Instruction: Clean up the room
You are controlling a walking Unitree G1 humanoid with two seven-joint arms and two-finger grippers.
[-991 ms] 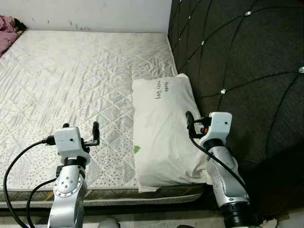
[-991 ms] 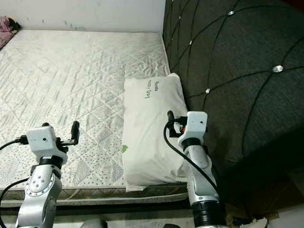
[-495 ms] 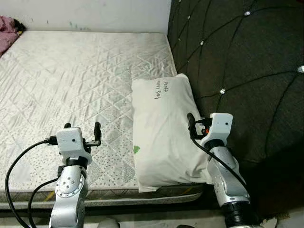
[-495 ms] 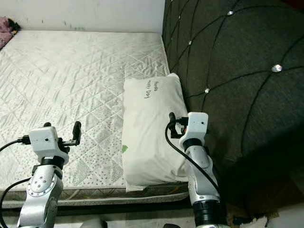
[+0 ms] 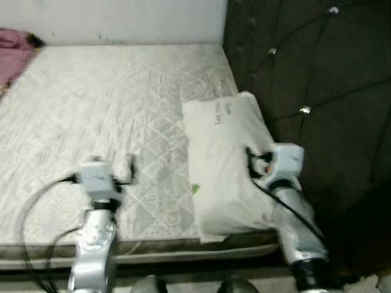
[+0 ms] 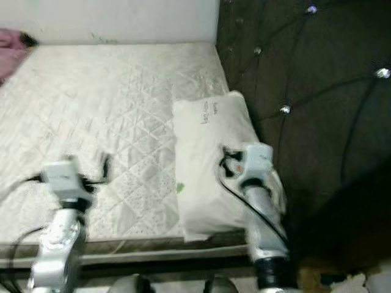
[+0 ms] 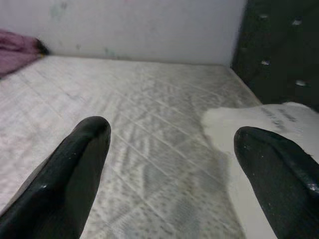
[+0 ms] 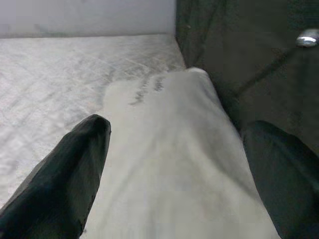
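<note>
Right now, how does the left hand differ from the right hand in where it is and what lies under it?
The left hand hovers over the white quilted mattress, while the right hand hangs above the white rectangular pillow. The left hand is away from the dark tufted headboard; the right hand is close beside it. Both hands are open and hold nothing.

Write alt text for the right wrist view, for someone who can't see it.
A white pillow with dark writing lies on a quilted mattress against a dark tufted headboard. The right tool is open above it, one blurred black finger at each side.
</note>
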